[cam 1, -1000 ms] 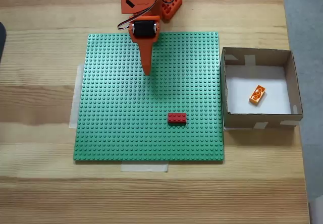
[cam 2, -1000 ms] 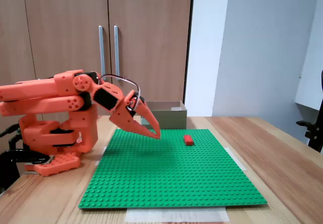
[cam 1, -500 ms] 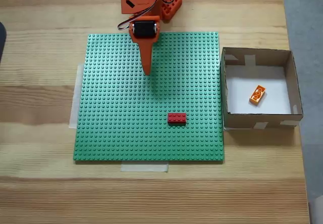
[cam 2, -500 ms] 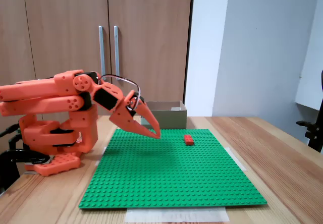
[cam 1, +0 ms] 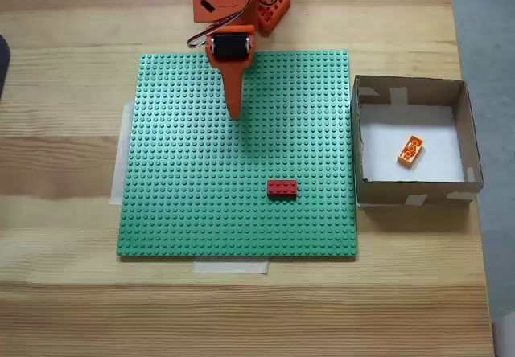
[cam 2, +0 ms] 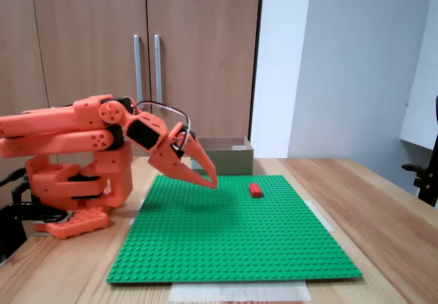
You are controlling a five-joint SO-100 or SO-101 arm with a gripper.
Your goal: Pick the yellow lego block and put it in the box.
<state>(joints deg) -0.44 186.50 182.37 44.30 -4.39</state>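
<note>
The yellow lego block [cam 1: 410,151] lies inside the box [cam 1: 411,90], so my end effector [cam 1: 234,114] hangs closed and empty over the green baseplate [cam 1: 193,180], near my base.

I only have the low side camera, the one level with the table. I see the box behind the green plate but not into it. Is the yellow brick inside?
Observer: Yes. In the top-down fixed view the yellow lego block lies on the white floor of the box, turned diagonally.
Operator: Is it leaning on a wall?
Observer: No, it sits apart from all four walls, a little right of centre.
Operator: Is the gripper holding anything?
Observer: From above, the gripper is shut with nothing in it, over the green baseplate.
Operator: And the red brick?
Observer: The red brick sits on the baseplate, well short of the box-side edge.
</note>
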